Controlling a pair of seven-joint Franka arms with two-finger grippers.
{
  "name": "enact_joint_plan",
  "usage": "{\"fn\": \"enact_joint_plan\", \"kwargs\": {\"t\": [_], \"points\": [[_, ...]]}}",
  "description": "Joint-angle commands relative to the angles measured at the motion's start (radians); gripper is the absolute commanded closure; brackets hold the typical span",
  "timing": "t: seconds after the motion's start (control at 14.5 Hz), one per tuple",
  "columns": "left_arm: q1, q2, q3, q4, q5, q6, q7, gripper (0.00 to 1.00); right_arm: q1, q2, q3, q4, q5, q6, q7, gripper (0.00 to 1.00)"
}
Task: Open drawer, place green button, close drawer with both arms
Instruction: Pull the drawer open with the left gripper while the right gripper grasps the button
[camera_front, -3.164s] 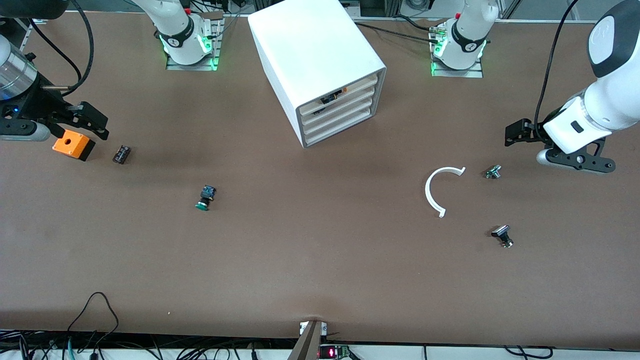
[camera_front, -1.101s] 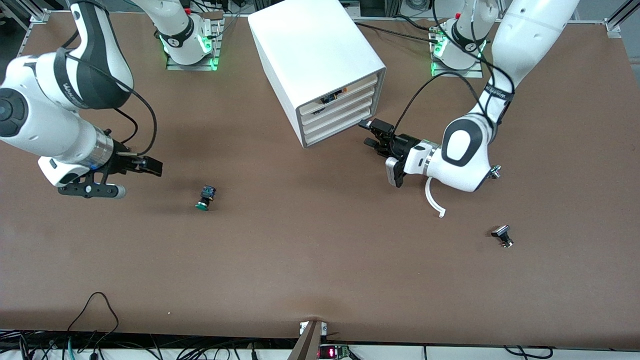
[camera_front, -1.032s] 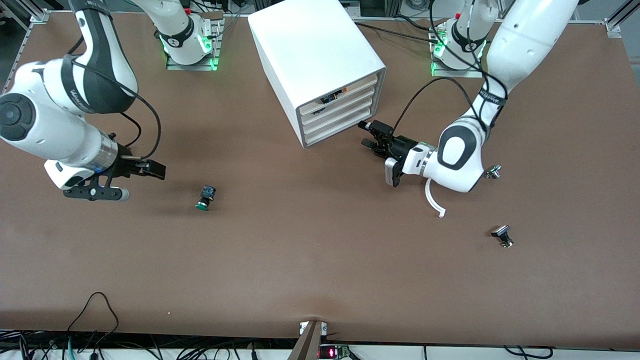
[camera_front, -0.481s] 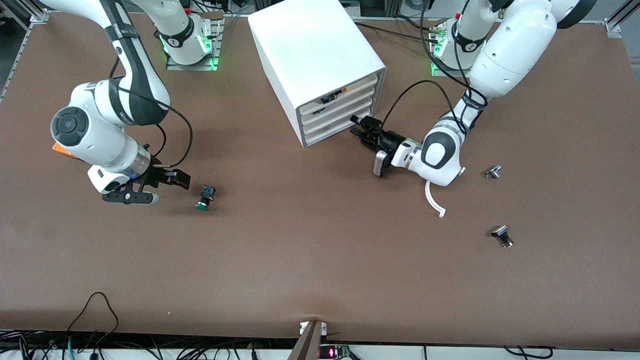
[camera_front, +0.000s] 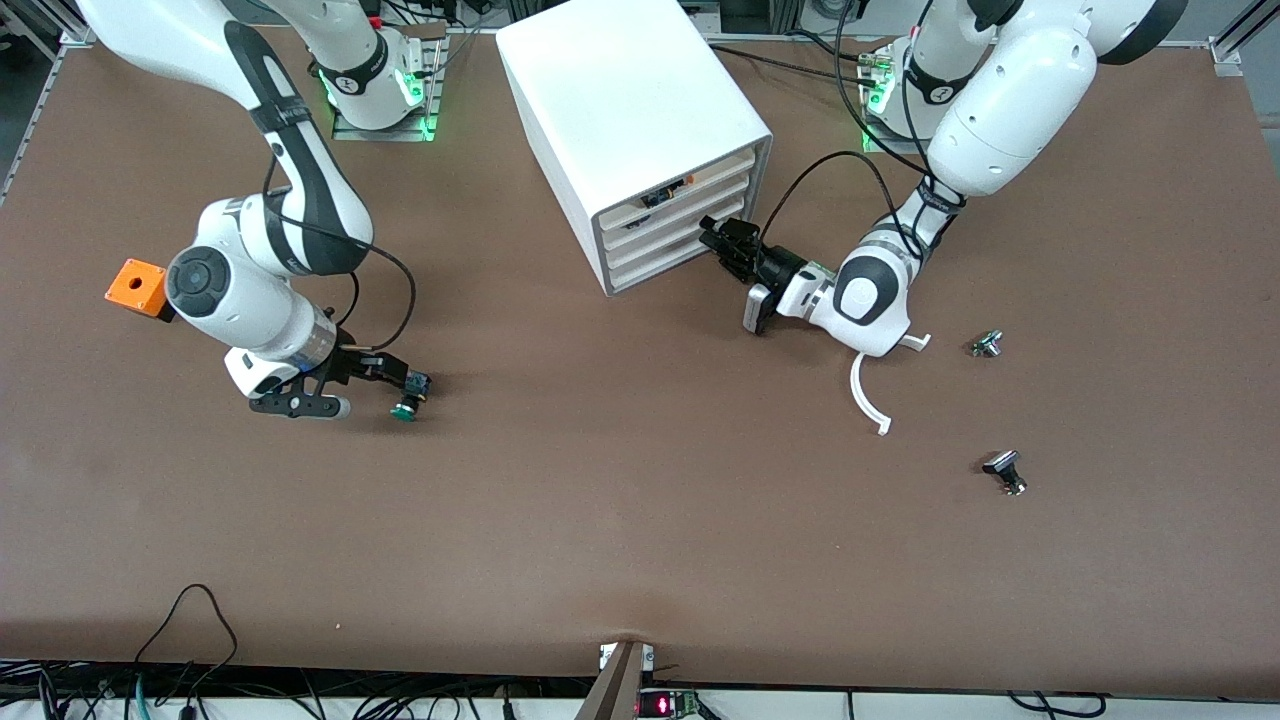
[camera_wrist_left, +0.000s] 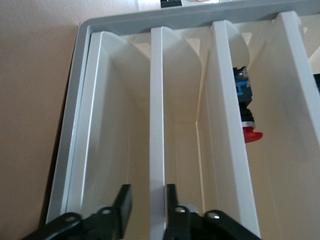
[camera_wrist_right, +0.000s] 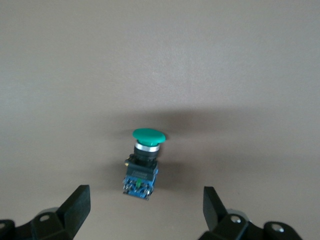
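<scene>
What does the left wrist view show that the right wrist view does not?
Only the left wrist view shows the cabinet, the front edge of a drawer between the open left gripper fingers, and a red-capped button inside. Only the right wrist view shows the green button lying on the table before the open right gripper. Both show open black fingers.

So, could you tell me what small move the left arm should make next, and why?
Probably close the left gripper on the drawer front edge that sits between its open fingers, since the drawers look shut. The right gripper hangs open over the button, not yet gripping it.
</scene>
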Motion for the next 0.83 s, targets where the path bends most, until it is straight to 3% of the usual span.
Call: {"fn": "enact_joint_plan", "kwargs": {"t": [0.0, 0.34, 0.62, 0.76], "points": [[-0.029, 0.017, 0.000, -0.007, -0.060, 0.001, 0.047, 0.96, 0.000, 0.037, 0.024, -0.050, 0.017, 0.106, 0.011, 0.01], [-0.003, 0.010, 0.001, 0.011, -0.072, -0.004, -0.012, 1.00, 0.000, 0.102, 0.045, -0.058, 0.017, 0.194, 0.011, 0.01], [0.038, 0.008, 0.023, 0.123, -0.029, -0.004, -0.182, 1.00, 0.000, 0.137, 0.045, -0.056, 0.017, 0.217, 0.011, 0.01], [0.060, 0.013, 0.031, 0.189, 0.014, -0.004, -0.282, 1.00, 0.002, 0.136, 0.047, -0.050, 0.015, 0.212, 0.006, 0.14]]}}
